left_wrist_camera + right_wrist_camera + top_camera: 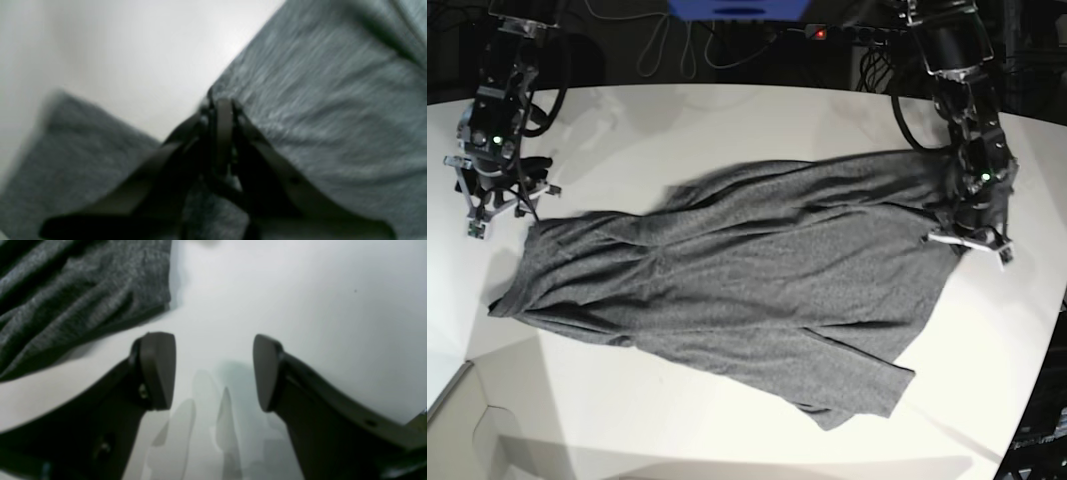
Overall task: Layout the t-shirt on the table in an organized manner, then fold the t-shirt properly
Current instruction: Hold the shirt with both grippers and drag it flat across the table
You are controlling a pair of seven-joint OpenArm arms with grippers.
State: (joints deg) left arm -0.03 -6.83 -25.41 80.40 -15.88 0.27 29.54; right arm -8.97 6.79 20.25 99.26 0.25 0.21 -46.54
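While the dark heather-grey t-shirt (727,290) lies spread across the middle of the white table (727,120), wrinkled and slanting from the base view's lower left toward its upper right, the left gripper (222,106) is clamped tight on the shirt's edge, its black fingers (224,133) pressed together over the knit fabric where cloth meets bare tabletop. In the base view that arm stands at the garment's right-hand end. The right gripper (213,371) hangs well above bare table with its jaws spread wide and nothing between them, the shirt's rumpled edge lying just beside it, apart from its dark pads (158,370).
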